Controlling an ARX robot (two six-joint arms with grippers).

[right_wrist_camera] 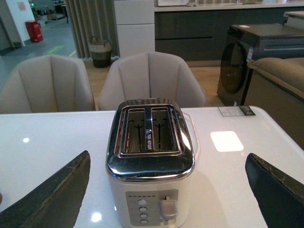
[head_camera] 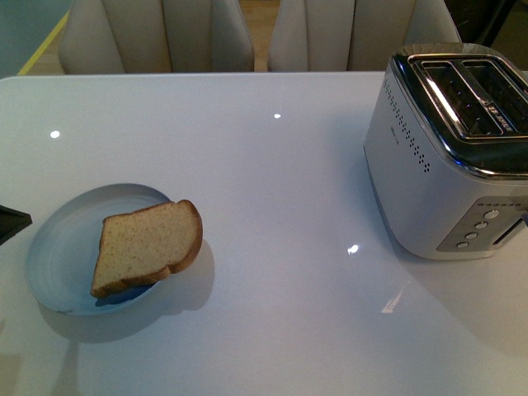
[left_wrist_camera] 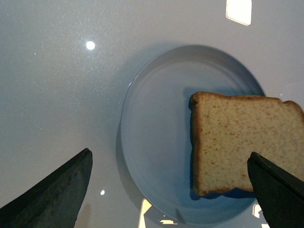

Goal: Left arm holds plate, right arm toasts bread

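bread [head_camera: 148, 246]: one slice on plate [head_camera: 58, 256], rounded end past the rim (toaster [head_camera: 437, 165] side). left gripper [left_wrist_camera: 168, 156]: jaws apart above plate, empty. right gripper [right_wrist_camera: 167, 156]: jaws apart facing toaster, empty.

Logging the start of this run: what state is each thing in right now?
plate: flat on the table, not gripped.
bread: lying on the plate, one end overhanging the rim.
toaster: upright, both slots empty.
left gripper: open, over the plate, holding nothing.
right gripper: open, facing the toaster.
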